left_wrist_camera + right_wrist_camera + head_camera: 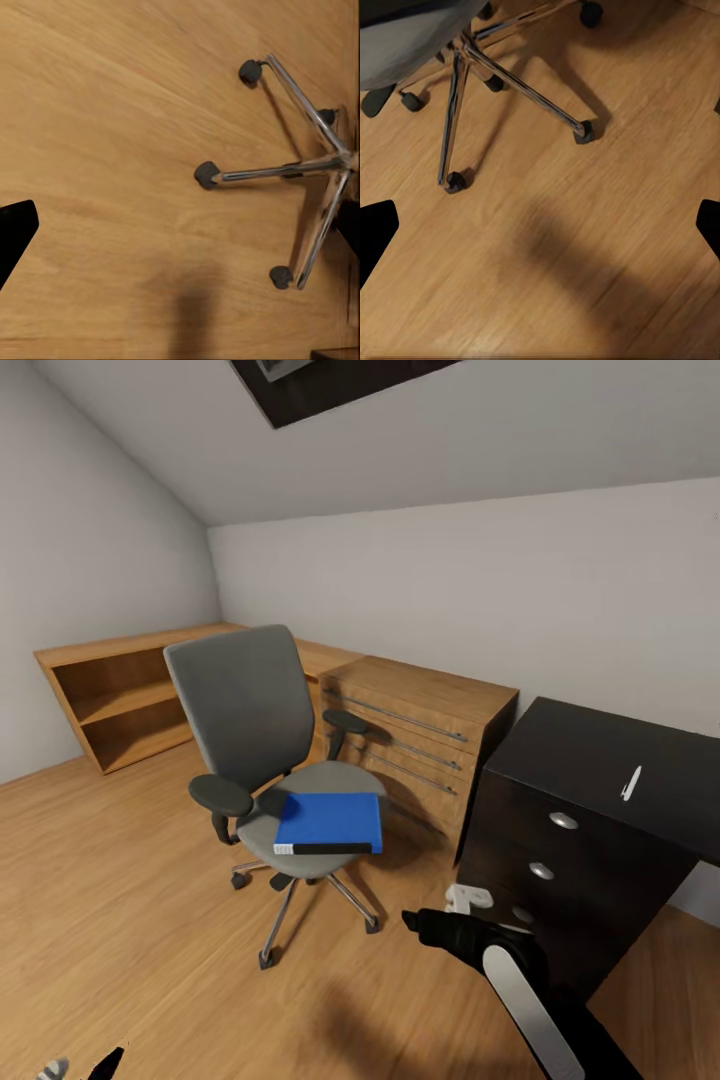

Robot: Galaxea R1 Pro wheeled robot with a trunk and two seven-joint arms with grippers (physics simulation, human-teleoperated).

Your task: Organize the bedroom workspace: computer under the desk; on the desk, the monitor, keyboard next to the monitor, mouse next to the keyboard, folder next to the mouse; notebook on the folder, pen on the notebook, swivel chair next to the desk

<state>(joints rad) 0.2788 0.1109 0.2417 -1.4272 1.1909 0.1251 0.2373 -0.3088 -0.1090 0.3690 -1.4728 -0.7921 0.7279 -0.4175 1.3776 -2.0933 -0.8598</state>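
The grey swivel chair (250,720) stands on the wooden floor, left of the black desk (600,755) and apart from it. On its seat lies the blue folder (330,820), flat, dark spine toward me. A whitish pen (630,782) rests on the desk top above the drawers. My right gripper (432,928) hangs low over the floor in front of the drawer unit, near the chair's chrome base (472,82); its fingers (376,232) are spread wide with nothing between them. My left gripper (180,229) is open over bare floor beside the star base (300,169).
A wooden chest of drawers (420,725) stands against the wall between chair and desk, with a low open wooden shelf (120,700) further left. A small white part of my right gripper shows in front of the drawer unit. Open floor lies left of the chair.
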